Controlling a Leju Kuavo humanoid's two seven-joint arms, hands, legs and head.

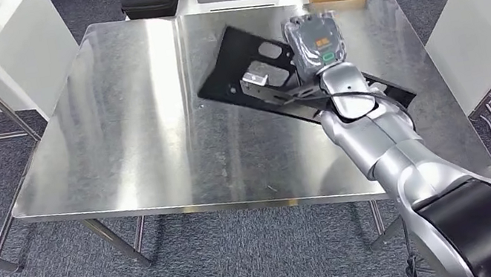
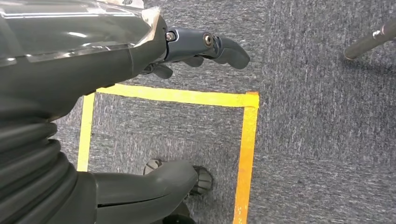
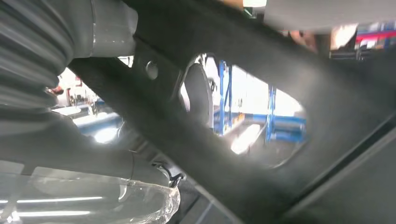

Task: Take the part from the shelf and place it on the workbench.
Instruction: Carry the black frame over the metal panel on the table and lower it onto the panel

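The right hand (image 1: pixel 317 44) reaches over the far right part of the steel desk (image 1: pixel 137 141), with the black part (image 1: pixel 240 56) just beside it at about its nine o'clock. The part is a flat, dark plate with rounded cut-outs and a small pale bracket near its middle. Its long axis runs from ten o'clock to four o'clock across the desk, passing under the right wrist. It is held up in the air, tilted, off the surface.

The right wrist view looks through one cut-out of the part (image 3: pixel 261 70) at close range, so the hand is holding it. I cannot tell the state of the fingers.

The left hand (image 2: pixel 205 46) hangs over the carpet (image 2: pixel 317 140), fingers loosely curled, holding nothing. The right arm is clearly the nearer one.
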